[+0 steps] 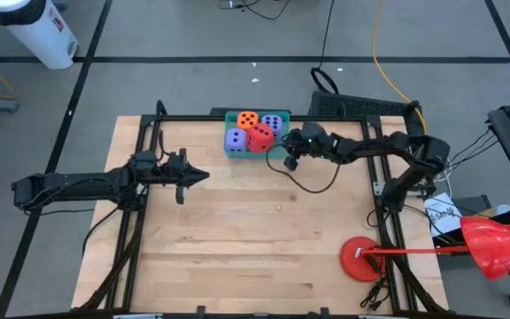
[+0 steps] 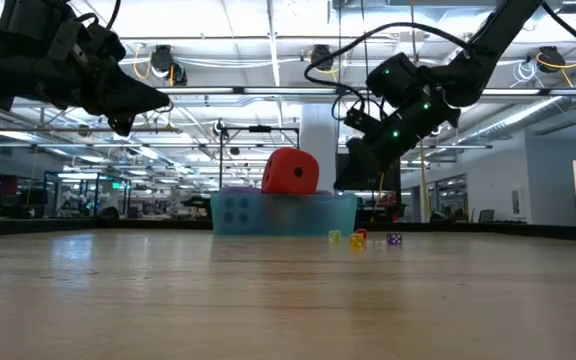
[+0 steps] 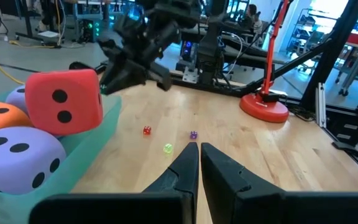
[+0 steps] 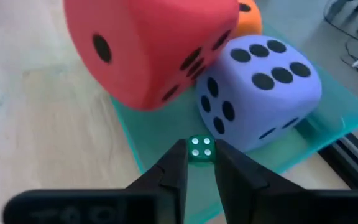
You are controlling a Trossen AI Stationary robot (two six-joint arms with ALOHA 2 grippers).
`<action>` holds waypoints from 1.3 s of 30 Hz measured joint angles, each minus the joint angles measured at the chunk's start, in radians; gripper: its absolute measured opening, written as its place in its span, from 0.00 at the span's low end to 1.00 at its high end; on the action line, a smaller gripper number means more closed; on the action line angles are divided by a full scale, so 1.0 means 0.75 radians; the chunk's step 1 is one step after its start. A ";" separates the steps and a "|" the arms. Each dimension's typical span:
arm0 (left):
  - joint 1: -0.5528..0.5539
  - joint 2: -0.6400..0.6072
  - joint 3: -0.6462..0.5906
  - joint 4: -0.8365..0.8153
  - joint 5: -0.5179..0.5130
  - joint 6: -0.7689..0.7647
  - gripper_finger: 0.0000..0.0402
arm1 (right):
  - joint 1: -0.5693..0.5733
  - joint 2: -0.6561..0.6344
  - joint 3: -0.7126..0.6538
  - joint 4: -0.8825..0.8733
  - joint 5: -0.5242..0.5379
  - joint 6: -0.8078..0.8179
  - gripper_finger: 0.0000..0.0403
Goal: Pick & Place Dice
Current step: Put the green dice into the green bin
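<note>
Two claws aloft, right claw [image 4: 199,163] pinching green die [image 4: 200,149] over tray [image 4: 328,124]

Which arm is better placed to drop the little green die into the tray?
Right. Its tool already pinches the small green die just over the teal tray beside the red die. The left tool hangs empty, shut, farther off.

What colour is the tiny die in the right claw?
Green, with pale pips; the tiny die sits pinched in the right claw, clearest in the right wrist view.
</note>
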State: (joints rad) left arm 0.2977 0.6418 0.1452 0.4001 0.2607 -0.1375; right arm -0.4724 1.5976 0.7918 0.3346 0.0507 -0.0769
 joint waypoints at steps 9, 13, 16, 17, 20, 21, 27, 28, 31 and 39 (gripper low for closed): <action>0.000 0.000 0.000 0.026 0.001 0.000 0.06 | 0.020 0.045 0.000 0.077 0.010 -0.081 0.64; -0.001 0.001 0.000 0.020 0.002 0.000 0.06 | 0.039 0.040 0.000 0.076 0.069 -0.145 0.74; 0.000 0.001 0.000 0.018 0.002 0.000 0.06 | 0.058 0.034 0.000 0.078 0.070 -0.205 0.73; -0.001 0.001 0.000 0.017 0.002 0.000 0.06 | 0.064 0.034 0.000 0.079 0.069 -0.223 0.72; -0.001 0.000 0.000 0.016 0.002 0.000 0.06 | 0.068 0.034 0.000 0.077 0.069 -0.228 0.66; 0.000 0.001 0.000 0.016 0.003 0.000 0.06 | 0.066 0.034 0.000 0.077 0.070 -0.217 0.62; 0.000 0.001 0.000 0.006 0.004 -0.001 0.06 | 0.055 0.034 0.000 0.077 0.139 -0.202 0.31; -0.001 0.001 0.000 0.007 0.005 -0.001 0.06 | 0.055 0.034 0.000 0.076 0.152 -0.208 0.24; 0.000 0.000 0.000 0.007 0.005 -0.001 0.06 | 0.055 0.034 0.000 0.076 0.176 -0.236 0.08; -0.001 0.001 0.000 0.008 0.005 -0.003 0.06 | 0.057 0.034 0.000 0.076 0.159 -0.173 0.36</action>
State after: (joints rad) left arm 0.2974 0.6422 0.1452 0.4061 0.2642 -0.1394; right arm -0.4297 1.6230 0.7918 0.3916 0.1701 -0.2063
